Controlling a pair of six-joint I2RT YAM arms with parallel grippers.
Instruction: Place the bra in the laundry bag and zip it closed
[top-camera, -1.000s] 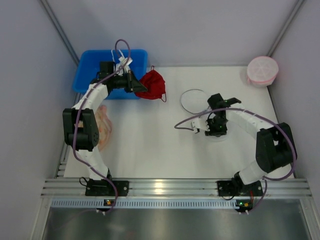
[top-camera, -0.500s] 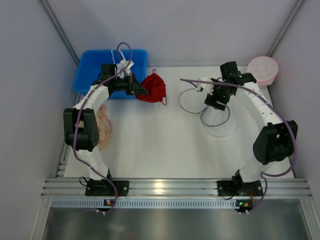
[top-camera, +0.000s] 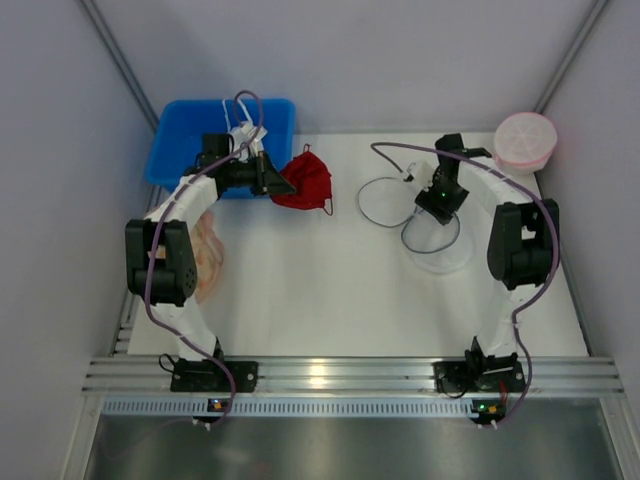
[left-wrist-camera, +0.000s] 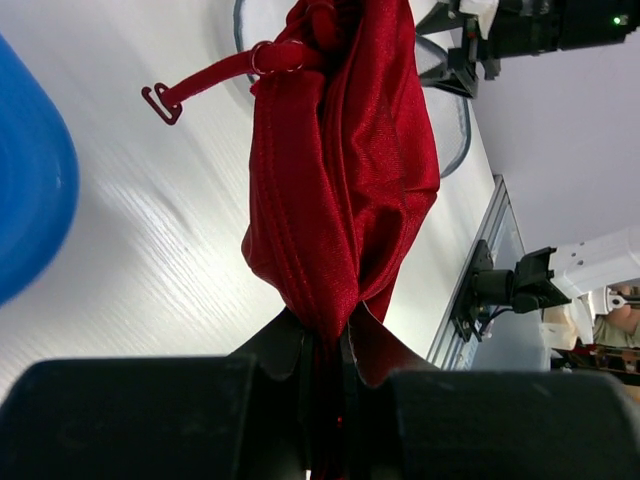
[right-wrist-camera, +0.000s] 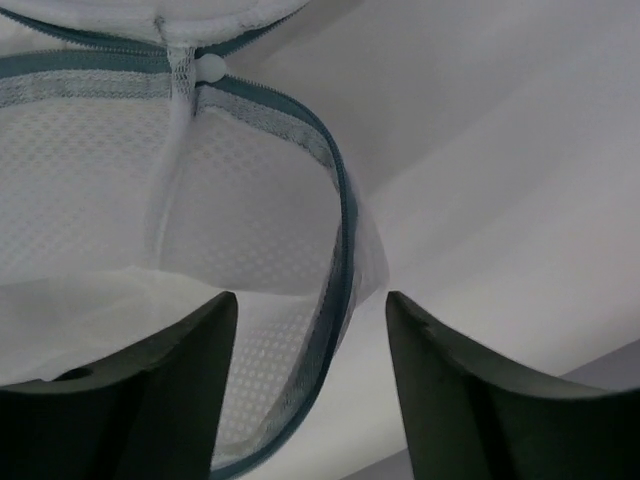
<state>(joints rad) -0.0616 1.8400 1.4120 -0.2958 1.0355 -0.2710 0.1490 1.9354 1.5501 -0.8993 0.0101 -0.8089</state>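
My left claw (left-wrist-camera: 320, 345) pinches the bra (top-camera: 308, 180) at upper centre of the overhead view, beside the blue bin (top-camera: 175, 150). My right claw (right-wrist-camera: 310, 300) gapes wide over the laundry bag (top-camera: 440, 258) at right. The strap hook (left-wrist-camera: 160, 100) (dangling loose) may snag the zipper (right-wrist-camera: 340, 210), and the unheld mouth could flop shut.

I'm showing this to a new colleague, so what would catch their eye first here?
The dark-red fabric bra pinched in the left claw, beside the blue plastic bin at far left. Then the round white mesh laundry bag, unzipped on the right, its zipper edge between the open fingers of the right claw.
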